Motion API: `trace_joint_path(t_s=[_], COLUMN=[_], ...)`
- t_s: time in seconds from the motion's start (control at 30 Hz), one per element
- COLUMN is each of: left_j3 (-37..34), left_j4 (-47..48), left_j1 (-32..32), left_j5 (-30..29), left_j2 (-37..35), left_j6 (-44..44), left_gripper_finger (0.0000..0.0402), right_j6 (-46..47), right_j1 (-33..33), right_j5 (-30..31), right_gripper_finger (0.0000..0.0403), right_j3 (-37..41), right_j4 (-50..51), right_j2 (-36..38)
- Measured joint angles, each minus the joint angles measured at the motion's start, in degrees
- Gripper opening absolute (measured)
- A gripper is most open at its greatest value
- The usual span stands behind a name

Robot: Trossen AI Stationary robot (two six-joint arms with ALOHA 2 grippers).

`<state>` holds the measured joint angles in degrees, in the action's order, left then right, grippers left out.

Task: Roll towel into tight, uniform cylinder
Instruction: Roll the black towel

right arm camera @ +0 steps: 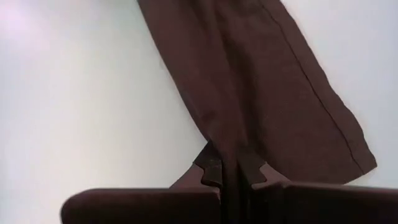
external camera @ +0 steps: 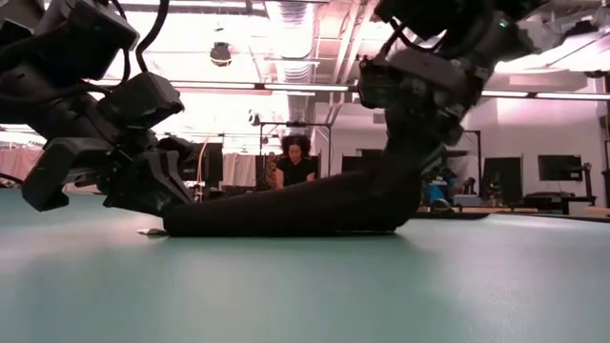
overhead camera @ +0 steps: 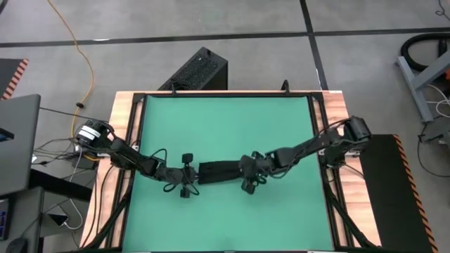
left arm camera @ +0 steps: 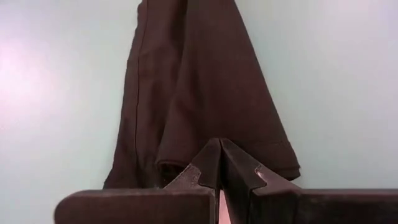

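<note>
We see the towel point(overhead camera: 219, 171) lying on the green mat point(overhead camera: 225, 126) that covers the surface, a little nearer the front edge than the middle. It is folded into a long narrow band that runs from left to right between the two arms. In the low view the towel point(external camera: 286, 211) rests flat at its left end and rises toward its right end, where it is lifted off the mat.

The left gripper point(overhead camera: 188, 173) is at the left end of the towel. In the left wrist view its fingers point(left arm camera: 208, 163) are pressed together, and their tips meet the edge of the cloth point(left arm camera: 193, 93); we cannot tell if any fabric is caught between them.

The right gripper point(overhead camera: 247, 171) is at the right end. In the right wrist view its fingers point(right arm camera: 211, 171) are pinching a fold of the towel point(right arm camera: 261, 93), and the cloth spreads away from them over the mat.

In the low view a person point(external camera: 296, 160) is visible far behind the surface, in the room. A black ribbed box point(overhead camera: 199, 70) stands on the floor beyond the far edge.
</note>
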<state>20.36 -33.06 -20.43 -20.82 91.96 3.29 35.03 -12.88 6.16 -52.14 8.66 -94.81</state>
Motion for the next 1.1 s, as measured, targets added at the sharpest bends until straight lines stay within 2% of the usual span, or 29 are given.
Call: trace_joint_path(t_s=[0.23,0.5,0.63,0.77,0.87,0.97,1.03,1.1], left_j3=[0.0,0.0,-0.04,0.57,0.83,0.69,0.76,0.74], left_j4=[0.52,1.14,-1.67,-0.95,-1.87,-5.84,-9.47,-12.6], left_j1=[-0.02,0.0,-1.28,-3.97,-5.07,-4.18,-2.05,0.2], left_j5=[2.9,5.13,4.71,-0.58,-9.48,-16.01,-15.98,-11.68], left_j2=[0.0,-0.02,-0.63,-4.75,-7.65,-6.75,-4.51,-1.25], left_j6=[0.15,0.21,0.1,-1.3,-1.62,-6.33,-8.8,-10.35], left_gripper_finger=[0.0,0.0,0.0,0.0,0.0,0.0,0.0,0.0], right_j6=[7.74,8.02,6.9,5.69,5.42,5.2,5.15,5.04], right_j1=[7.54,12.18,13.36,13.41,13.04,12.54,12.36,12.38], right_j5=[-5.72,-9.55,-10.89,-10.58,-10.56,-10.58,-10.58,-10.58], right_gripper_finger=[0.0019,0.0019,0.0019,0.0019,0.0019,0.0019,0.0019,0.0019], right_j3=[-0.09,-0.15,-0.15,-0.02,-0.09,-0.09,-0.13,-0.13], right_j4=[1.31,0.87,1.14,1.83,1.88,1.93,1.75,1.81], right_j2=[0.65,0.22,0.23,0.27,0.29,0.27,0.29,0.29])
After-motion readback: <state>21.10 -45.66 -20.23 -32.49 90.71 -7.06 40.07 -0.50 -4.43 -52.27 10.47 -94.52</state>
